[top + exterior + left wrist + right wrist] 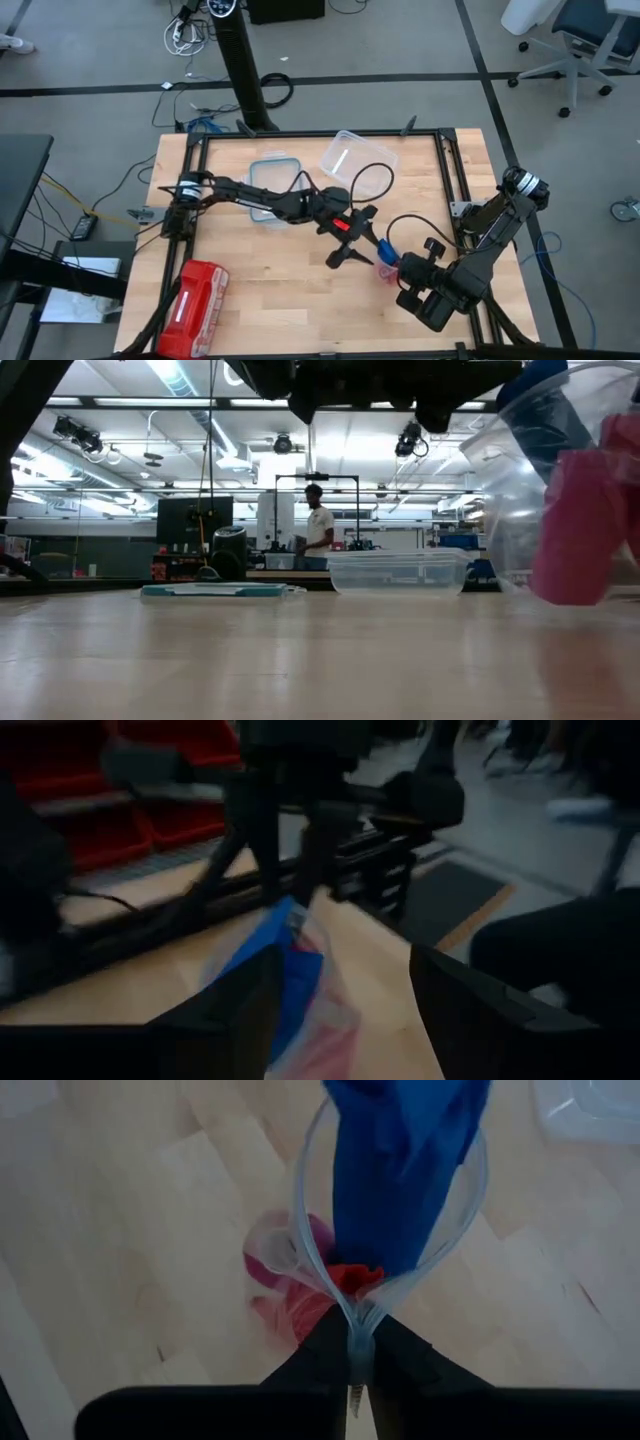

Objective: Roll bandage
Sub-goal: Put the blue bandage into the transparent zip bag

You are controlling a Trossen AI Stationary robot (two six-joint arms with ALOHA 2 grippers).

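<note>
Beside pink rolls point(290, 1270): right claw point(355, 1342) pinches clear bag point(310, 1230) holding bandage point(400, 1160); left claw point(350, 243) wide, empty.

We look level across the pale wooden surface point(300, 660). Close on the right, a clear plastic pouch point(520, 500) holds the bright blue bandage point(545, 415) near its top and a pink roll point(580, 530) lower down. Farther back, right of centre, sits a clear open container point(398, 572); left of it lies a flat teal-edged lid point(215, 590). Dark arm parts point(370, 385) hang along the top edge. In the room beyond, a person point(318, 525) stands by a black frame.
</note>
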